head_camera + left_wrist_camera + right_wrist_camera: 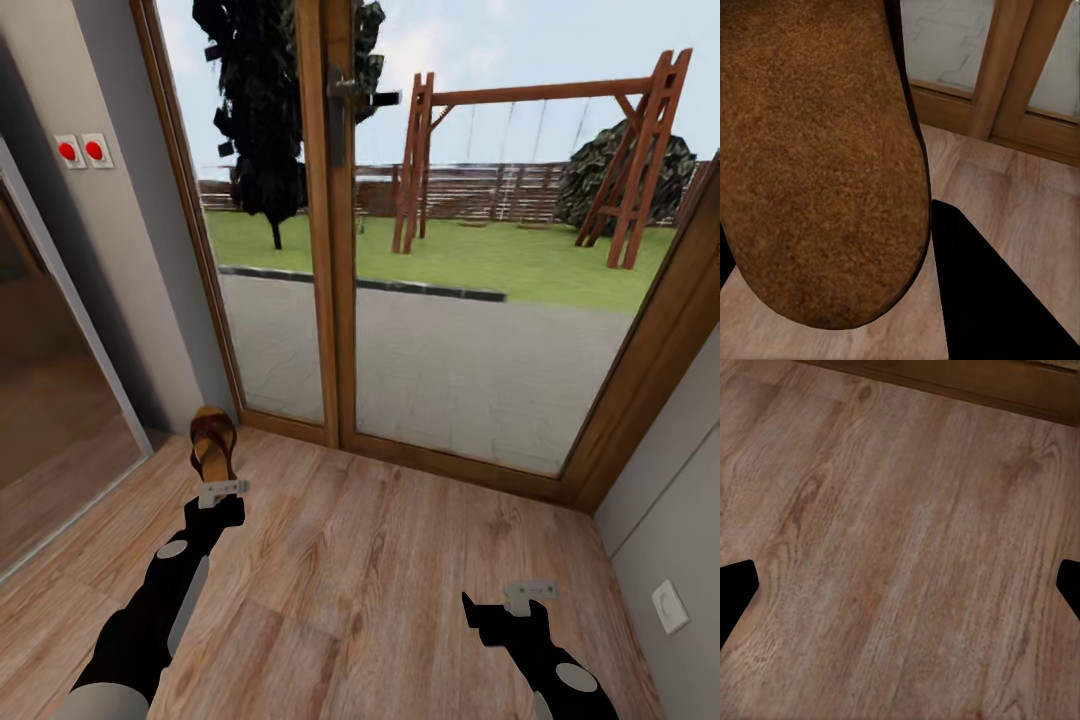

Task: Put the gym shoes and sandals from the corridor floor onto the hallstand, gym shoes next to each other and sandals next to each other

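Note:
One dark brown sandal (213, 445) with a tan footbed shows at the left, near the corner by the glass door. It sticks out forward from my left gripper (222, 490), which is shut on its near end. In the left wrist view the sandal's footbed (817, 150) sits very close, and one black finger (990, 300) lies against its edge above the corridor floor (1020, 195). My right gripper (528, 592) hangs low at the right, open, with bare wood planks (900, 547) between its fingers. The gym shoes and the hallstand are out of view.
A wood-framed glass door (335, 250) to the garden closes off the space ahead. Grey walls stand on both sides, with red switches (83, 150) on the left and a socket (668, 606) low on the right. A glass panel (50, 400) borders the left.

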Controlling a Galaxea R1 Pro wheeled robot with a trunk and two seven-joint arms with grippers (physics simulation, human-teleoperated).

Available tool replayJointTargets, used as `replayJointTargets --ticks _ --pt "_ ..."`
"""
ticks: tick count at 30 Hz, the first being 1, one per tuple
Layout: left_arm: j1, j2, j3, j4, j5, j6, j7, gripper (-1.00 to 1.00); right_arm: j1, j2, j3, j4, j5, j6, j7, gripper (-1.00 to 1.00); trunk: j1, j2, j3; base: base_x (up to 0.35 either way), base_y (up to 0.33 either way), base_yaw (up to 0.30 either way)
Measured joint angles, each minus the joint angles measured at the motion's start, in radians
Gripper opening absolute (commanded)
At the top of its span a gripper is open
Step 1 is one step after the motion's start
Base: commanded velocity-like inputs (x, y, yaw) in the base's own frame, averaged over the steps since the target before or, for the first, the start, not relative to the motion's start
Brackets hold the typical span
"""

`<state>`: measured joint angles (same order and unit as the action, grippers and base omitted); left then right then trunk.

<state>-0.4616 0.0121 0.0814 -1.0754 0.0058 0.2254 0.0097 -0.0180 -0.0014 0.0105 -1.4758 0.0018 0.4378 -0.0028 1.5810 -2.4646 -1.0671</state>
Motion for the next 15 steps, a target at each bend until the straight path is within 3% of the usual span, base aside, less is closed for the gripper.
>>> replayJointTargets --ticks 15 --pt "0.000 0.000 0.000 0.000 -0.001 0.000 0.000 -1.00 0.000 0.000 0.000 0.000 0.001 0.000 0.000 1.00 0.000 0.000 0.019 0.003 0.000 0.000"
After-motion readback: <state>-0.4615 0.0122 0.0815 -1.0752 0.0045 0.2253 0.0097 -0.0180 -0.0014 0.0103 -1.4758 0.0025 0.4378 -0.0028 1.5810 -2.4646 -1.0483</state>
